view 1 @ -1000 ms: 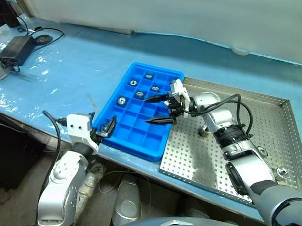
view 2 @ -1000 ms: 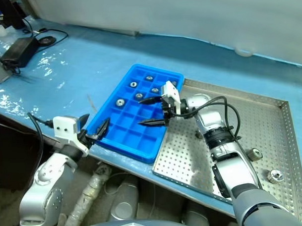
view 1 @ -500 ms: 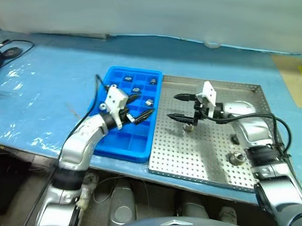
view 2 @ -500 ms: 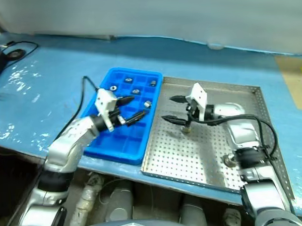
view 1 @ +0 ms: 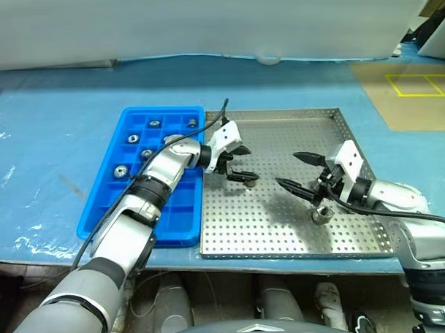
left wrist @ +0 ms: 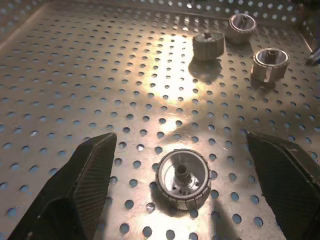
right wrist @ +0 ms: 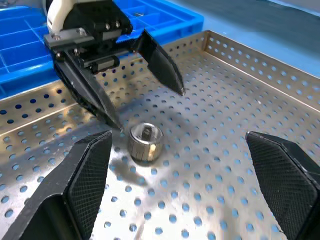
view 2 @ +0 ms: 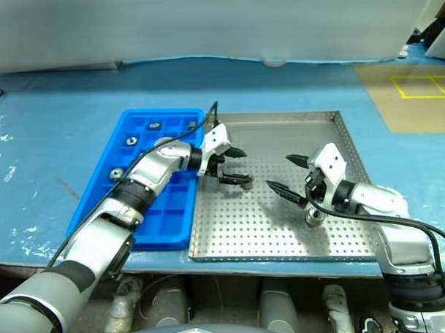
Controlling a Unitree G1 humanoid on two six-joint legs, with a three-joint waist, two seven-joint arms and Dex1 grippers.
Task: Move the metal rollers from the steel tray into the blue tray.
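Head eyes look down over both trays; each wrist camera sits close above the steel tray [left wrist: 75, 75], sharing one roller [right wrist: 145, 142].

Your robot's arms are built of rounded silver-grey metallic segments joined by black ribbed collars. The upper arm shells at the lower left of the head views are a matt, darker grey. A thin black cable runs along each forearm to the wrist. Each wrist carries a white, blocky housing with a black mechanism beneath it. The left tool [view 1: 235, 163] and right tool [view 1: 299, 171] each end in two black, tapered fingers [left wrist: 82, 185] with a fine woven texture.
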